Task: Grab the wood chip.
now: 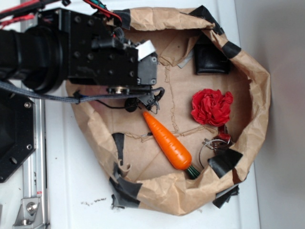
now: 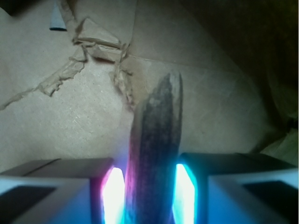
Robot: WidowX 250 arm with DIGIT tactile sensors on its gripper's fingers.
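Your gripper (image 2: pixel 152 186) is clamped on the wood chip (image 2: pixel 156 140) near one end; expect the chip to pivot or slip if you lift fast.

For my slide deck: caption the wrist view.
Claw closed on the dark wood chip, glowing pads either side, above torn brown paper.

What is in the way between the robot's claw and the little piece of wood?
Nothing visible. In the wrist view the wood chip already sits between the gripper pads, which appear closed on it.
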